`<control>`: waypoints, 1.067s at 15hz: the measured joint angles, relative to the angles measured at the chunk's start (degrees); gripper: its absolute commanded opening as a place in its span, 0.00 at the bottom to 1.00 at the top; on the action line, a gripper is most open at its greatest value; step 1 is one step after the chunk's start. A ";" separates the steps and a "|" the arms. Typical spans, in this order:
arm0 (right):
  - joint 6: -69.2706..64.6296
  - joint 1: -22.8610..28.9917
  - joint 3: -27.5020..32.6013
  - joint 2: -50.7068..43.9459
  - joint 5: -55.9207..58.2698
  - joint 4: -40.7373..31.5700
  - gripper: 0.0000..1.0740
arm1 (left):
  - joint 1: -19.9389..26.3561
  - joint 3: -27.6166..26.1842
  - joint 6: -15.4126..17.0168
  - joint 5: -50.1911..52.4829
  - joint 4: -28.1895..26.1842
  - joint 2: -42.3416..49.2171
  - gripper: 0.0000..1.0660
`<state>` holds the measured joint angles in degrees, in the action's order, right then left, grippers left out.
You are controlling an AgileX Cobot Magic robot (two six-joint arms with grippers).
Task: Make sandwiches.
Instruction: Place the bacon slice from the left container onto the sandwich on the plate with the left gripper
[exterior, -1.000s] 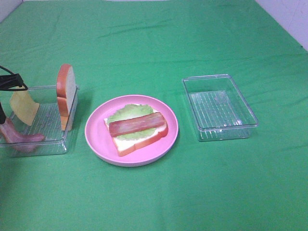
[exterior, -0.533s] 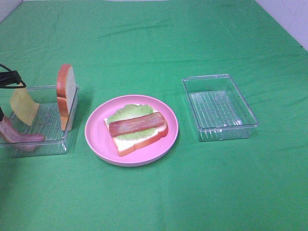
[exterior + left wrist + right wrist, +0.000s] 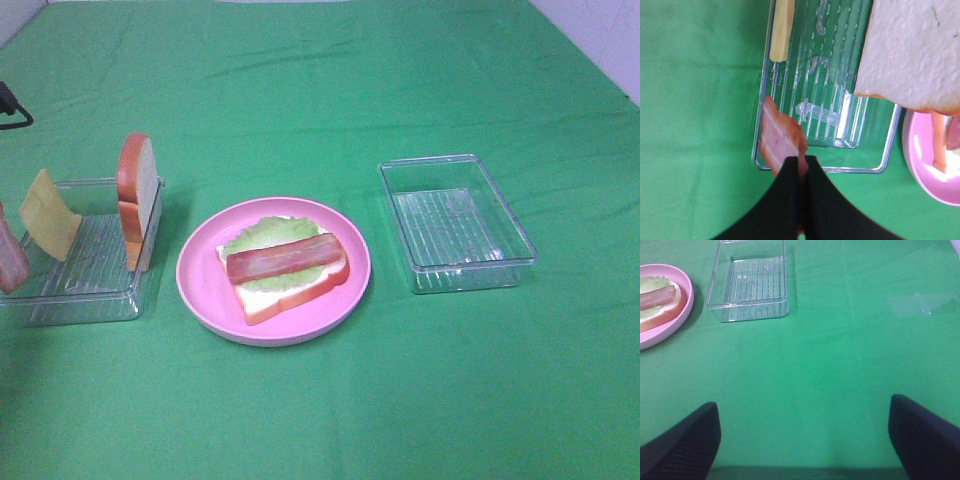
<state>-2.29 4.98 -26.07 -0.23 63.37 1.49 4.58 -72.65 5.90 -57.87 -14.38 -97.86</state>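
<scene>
On the exterior high view, the half-built sandwich is seen on a pink plate at the middle of the green bench. It is made up of one bread slice under lettuce, with a bacon strip laid across the top. Toward the left edge a left tray of clear plastic is set. In it a spare bread slice is stood upright against the wall nearest the plate, and a cheese slice is leaned. A loose bacon strip is cut off by the picture at the very left edge. A right tray is placed toward the right edge.

On the left wrist view, the left gripper is shown closed tight on one end of the loose bacon strip, which is held over a corner of the left tray. The cheese slice, the spare bread slice and the plate are also caught.

On the right wrist view, the right gripper is shown spread wide over the cloth, with nothing held. Beyond it the right tray, the plate and the sandwich are seen.
</scene>
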 measured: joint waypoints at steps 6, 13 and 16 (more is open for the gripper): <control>0.00 0.00 0.00 0.00 0.00 0.00 0.81 | 0.00 -1.89 0.00 -4.07 -1.95 7.91 0.00; 0.00 0.00 0.00 0.00 0.00 0.00 0.81 | -9.34 -13.41 -0.86 -8.54 -7.33 8.37 0.00; 0.00 0.00 0.00 0.00 0.00 0.00 0.81 | -18.91 -15.93 2.81 -3.04 -7.68 8.37 0.00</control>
<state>-2.29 4.98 -26.07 -0.23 63.37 1.49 -14.32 -88.58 8.71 -60.91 -22.06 -89.50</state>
